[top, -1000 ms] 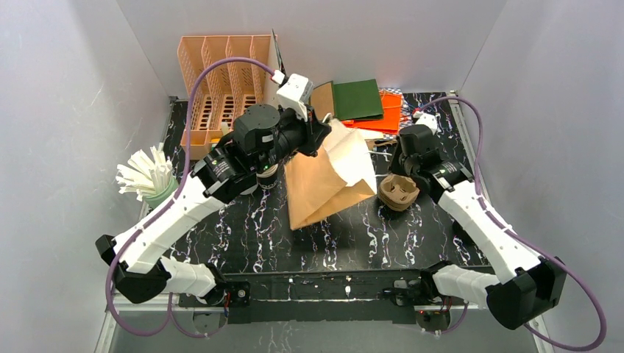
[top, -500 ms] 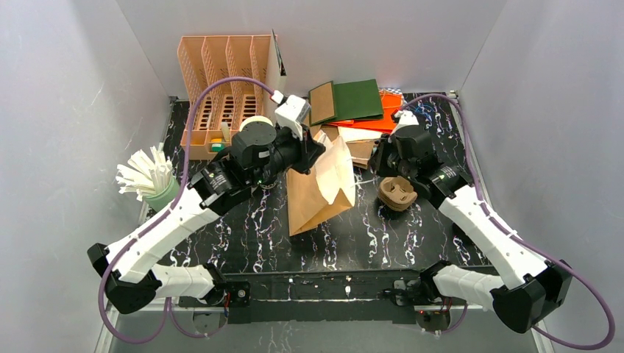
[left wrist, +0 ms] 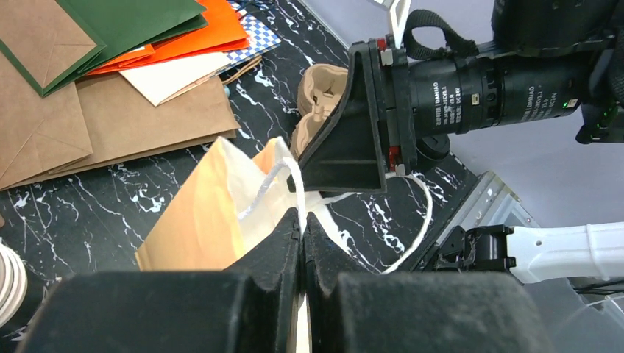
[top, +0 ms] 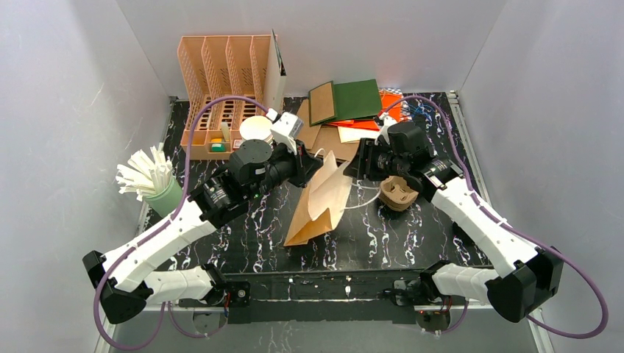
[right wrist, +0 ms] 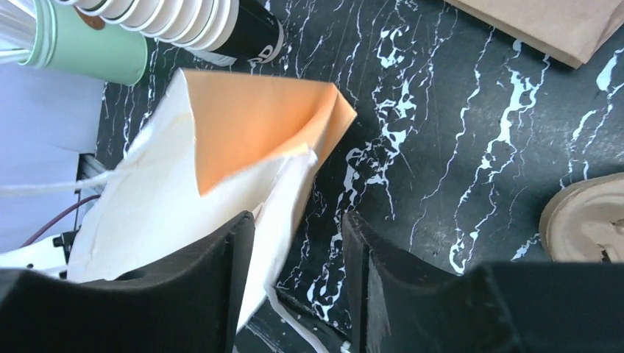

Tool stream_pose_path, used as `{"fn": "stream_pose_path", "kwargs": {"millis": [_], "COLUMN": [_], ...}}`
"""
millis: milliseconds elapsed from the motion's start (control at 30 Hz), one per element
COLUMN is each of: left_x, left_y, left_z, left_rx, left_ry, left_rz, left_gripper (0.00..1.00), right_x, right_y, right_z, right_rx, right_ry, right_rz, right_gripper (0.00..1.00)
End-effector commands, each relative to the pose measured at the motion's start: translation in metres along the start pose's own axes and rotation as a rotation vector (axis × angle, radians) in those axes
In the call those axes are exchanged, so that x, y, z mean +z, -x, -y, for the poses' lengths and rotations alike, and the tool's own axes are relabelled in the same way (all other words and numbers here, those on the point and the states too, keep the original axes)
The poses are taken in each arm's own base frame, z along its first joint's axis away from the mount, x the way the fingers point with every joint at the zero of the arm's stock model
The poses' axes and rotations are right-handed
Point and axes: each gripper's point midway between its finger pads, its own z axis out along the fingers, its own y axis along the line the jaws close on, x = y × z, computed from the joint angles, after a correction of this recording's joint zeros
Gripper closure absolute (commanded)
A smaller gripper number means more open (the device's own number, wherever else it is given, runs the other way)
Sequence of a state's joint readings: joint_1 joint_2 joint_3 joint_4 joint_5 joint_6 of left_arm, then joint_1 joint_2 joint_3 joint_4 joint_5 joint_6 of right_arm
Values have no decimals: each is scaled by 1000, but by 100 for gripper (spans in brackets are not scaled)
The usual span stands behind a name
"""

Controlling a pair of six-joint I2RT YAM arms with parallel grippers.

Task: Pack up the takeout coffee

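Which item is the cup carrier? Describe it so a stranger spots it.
Start on the black marbled table, right half. Close by the right pincer sits the cup carrier. Unlike the flat paper bags behind it, it is lumpy tan moulded pulp with round wells.

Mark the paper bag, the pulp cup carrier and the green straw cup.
paper bag (top: 306, 223), top external view, on its brown outer side near the lower end.
pulp cup carrier (top: 399, 193), top external view, on its top between the wells.
green straw cup (top: 169, 200), top external view, on its green wall below the straws.
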State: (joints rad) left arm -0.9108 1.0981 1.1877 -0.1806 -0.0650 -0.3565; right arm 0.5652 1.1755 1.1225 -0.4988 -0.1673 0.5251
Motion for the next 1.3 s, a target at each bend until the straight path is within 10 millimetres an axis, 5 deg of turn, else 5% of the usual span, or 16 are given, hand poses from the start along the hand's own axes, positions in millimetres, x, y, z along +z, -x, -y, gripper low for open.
{"fn": "stream_pose_path", "kwargs": {"millis": [0,100,300,400,600,933,1133,1267], "left_x": [-6,-6,-5,-5,-16,-55,-72,-64], "left_y": [20,22,28,29,25,22,52,69], "left_z": [8,9,11,7,-15,-56,-41,7], "left_rx": [-33,-39,-50,-52,-5,79,47,-29], "left_ry": [-30,-34,-36,-16,99,346,302,86], "left_rz": [71,77,97,104,68,-50,3,6], "left_gripper": [100,100,100,100,98,65,38,36], "right_x": [-8,-12,-5,-1,-9,-27,-29,-28], "right_y": [-1,-3,-19,-22,1,28,50,64], "right_z": [-13,-8,-6,-7,-13,-17,6,13], "right_rx": [42,40,56,64,52,19,48,78], "right_ry": [40,14,28,49,33,-44,-232,-295], "right_rz": [-20,-18,-83,-94,-19,-9,38,88], "right_gripper": [39,29,27,40,97,99,99,99]}}
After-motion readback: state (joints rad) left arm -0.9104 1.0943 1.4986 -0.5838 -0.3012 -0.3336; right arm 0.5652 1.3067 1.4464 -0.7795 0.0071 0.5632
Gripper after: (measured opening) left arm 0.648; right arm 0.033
